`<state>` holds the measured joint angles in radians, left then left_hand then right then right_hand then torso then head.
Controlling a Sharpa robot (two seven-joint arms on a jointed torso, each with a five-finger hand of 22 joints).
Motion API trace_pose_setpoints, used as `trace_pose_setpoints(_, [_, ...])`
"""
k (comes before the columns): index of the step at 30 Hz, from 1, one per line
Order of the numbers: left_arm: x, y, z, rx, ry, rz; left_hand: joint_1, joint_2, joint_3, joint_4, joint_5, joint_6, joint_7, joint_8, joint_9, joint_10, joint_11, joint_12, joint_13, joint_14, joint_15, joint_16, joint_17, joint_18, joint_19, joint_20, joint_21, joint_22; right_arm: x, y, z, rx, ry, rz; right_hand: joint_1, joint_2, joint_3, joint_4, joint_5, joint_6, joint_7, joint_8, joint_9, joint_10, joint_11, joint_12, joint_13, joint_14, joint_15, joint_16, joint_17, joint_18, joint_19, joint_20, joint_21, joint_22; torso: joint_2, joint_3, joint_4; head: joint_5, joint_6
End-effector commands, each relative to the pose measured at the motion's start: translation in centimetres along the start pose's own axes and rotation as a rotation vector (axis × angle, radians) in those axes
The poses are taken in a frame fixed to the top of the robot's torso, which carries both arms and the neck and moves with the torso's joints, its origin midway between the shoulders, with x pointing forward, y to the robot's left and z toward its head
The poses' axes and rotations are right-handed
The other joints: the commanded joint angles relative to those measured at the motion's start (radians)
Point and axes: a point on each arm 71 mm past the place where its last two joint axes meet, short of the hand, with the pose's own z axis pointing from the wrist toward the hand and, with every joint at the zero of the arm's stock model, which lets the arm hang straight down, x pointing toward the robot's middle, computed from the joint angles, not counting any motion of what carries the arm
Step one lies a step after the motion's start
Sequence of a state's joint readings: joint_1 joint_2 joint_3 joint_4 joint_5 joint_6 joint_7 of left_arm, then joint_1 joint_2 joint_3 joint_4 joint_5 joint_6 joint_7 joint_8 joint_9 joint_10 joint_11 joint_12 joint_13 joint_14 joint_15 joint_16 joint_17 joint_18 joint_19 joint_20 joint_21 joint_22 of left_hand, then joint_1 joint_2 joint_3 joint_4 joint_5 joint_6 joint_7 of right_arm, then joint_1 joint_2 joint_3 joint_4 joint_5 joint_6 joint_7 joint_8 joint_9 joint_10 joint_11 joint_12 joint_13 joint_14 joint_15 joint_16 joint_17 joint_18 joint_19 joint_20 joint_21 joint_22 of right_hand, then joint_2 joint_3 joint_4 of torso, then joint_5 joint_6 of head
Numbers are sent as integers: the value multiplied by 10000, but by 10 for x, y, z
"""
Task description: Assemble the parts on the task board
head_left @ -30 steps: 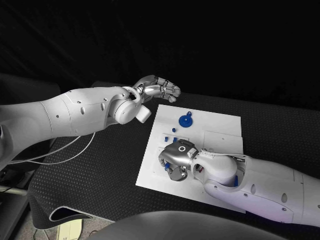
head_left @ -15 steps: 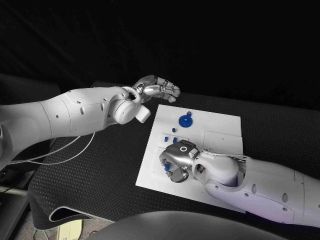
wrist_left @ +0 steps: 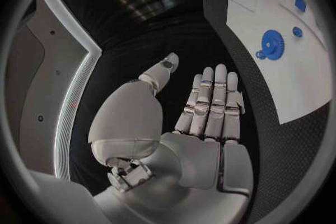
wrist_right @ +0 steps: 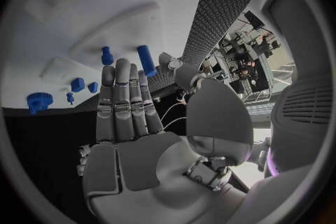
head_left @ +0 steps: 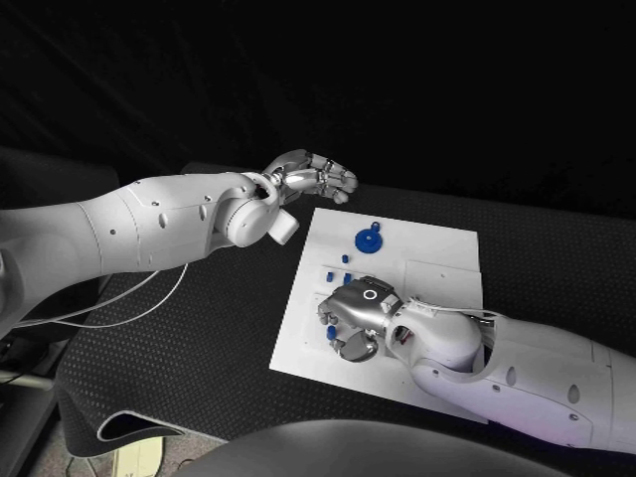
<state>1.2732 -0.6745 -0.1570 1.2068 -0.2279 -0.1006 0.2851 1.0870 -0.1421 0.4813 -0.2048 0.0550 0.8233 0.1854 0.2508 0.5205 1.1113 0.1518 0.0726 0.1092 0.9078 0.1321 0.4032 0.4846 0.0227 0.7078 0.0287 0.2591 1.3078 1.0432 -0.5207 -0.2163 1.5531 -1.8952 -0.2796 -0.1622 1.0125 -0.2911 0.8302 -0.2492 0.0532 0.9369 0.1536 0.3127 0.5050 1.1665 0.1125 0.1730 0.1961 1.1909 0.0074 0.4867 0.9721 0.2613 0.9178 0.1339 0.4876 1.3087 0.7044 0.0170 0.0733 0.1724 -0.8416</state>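
Off the far left corner of the task board (head_left: 433, 253), the left hand (head_left: 315, 178) hovers with its fingers gently curled and close together, holding nothing; beside its fingertips on the white plate lies the blue gear (wrist_left: 271, 43). Further right, the right hand (head_left: 356, 320) sits low over the board's near part, fingers extended side by side and empty, with a blue peg (wrist_right: 146, 60) between its thumb and fingertips. A sweep of those fingers could likely knock the peg over. The palm hides the parts beneath it in the head view
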Motion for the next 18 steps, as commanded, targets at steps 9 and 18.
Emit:
trace_pose_setpoints(9, [-2, 0, 0, 76, 36, -60, 121, -5, -8, 58, 22, -31, 14, 36, -15, 93, 7, 3, -17, 17, -34, -35, 12, 70, 83, -1, -50, 126, -25, -16, -22, -45, -820, 2062, -516, -62, -885, -147, -15, -219, 41, -85, 48, -215, 11, -56, -26, 93, -10, 76, 27, -12, 43, 15, 79, 224, 0, 6, -1, -110, 134])
trace_pose_setpoints(18, [-8, 1, -2, 44, -108, -20, 114, -7, -12, 65, 21, -29, 15, 39, -16, 96, 6, 4, -19, 19, -33, -35, 14, 69, 88, 0, -54, 130, -65, -60, -48, 932, -1463, 3274, -315, 248, -975, 197, -7, -126, -10, -22, 108, 66, -138, 182, 87, 423, -160, 329, 133, 5, 400, -124, 337, 224, -14, 3, -28, -698, 528])
